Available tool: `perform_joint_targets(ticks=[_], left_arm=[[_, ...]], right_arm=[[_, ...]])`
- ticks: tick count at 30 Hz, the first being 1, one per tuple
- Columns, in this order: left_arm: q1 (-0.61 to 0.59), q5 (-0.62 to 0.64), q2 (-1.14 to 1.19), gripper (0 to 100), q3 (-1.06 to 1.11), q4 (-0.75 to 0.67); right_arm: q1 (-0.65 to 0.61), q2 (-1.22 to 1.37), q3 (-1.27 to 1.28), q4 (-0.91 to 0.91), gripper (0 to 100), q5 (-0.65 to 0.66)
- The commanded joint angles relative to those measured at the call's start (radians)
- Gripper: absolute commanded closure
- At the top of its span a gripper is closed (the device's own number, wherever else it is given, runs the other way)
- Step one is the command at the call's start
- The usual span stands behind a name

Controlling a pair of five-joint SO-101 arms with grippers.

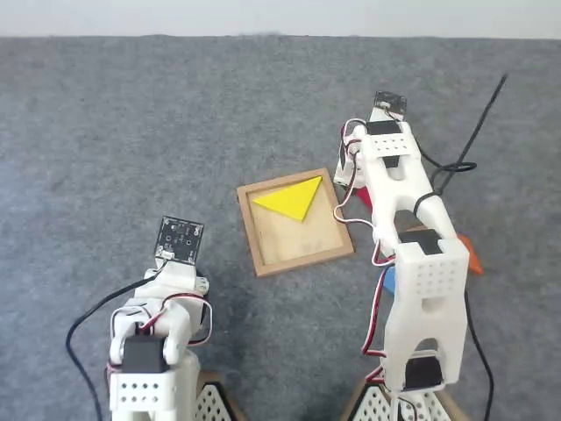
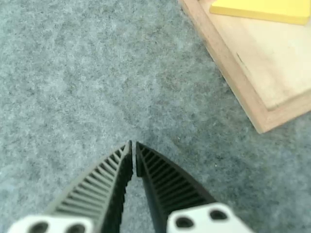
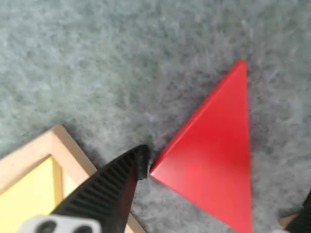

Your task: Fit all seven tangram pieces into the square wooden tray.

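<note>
In the high view, the wooden tray point(image 1: 248, 232) lay on the grey mat point(image 1: 131, 132) with one piece in it, the yellow triangle point(image 1: 289, 200), set into the tray's far right corner. Six pieces were therefore left to place, and I judged the step in hand to be the pick-up of the second one. The right arm point(image 1: 399, 189) was stretched forward along the tray's right side, its wrist bent down over the red triangle point(image 1: 363, 200), which lay on the mat just beside the tray's right rim. An orange piece point(image 1: 473, 260) and a blue piece point(image 1: 388, 281) peeped out from under that arm, further to the right of the tray. The left arm point(image 1: 166, 316) was folded back, near the tray's near left corner.

In the left wrist view, the left gripper point(image 2: 132, 145) hung over bare mat beside the tray's rim point(image 2: 228, 77), its fingertips pressed together and holding nothing; the yellow triangle point(image 2: 262, 8) showed inside the tray.

In the right wrist view, the right gripper point(image 3: 221, 189) was spread wide across the red triangle point(image 3: 214, 160), one fingertip point(image 3: 141, 164) at the corner nearest the tray point(image 3: 73, 150), the other finger a dark sliver at the frame's edge. Nothing was gripped yet. The next move likely called for lowering, closing across the flat piece, then carrying it into the tray beside the yellow triangle point(image 3: 29, 194).
</note>
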Motion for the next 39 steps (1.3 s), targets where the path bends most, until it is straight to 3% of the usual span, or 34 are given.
perform_joint_targets(ticks=[1,10,31,39], left_arm=[[-0.003,0.009,-0.02,99,-0.012,0.005],[-0.003,0.009,-0.02,99,-0.012,0.005],[-0.003,0.009,-0.02,99,-0.012,0.005],[-0.003,0.009,-0.02,99,-0.012,0.005]], right_arm=[[-0.008,0.007,-0.02,0.045,51.1,-0.011],[-0.002,0.005,-0.02,0.035,70.4,-0.011],[-0.01,-0.168,-0.02,0.156,70.7,0.129],[-0.137,-0.249,-0.018,0.213,70.7,0.259]])
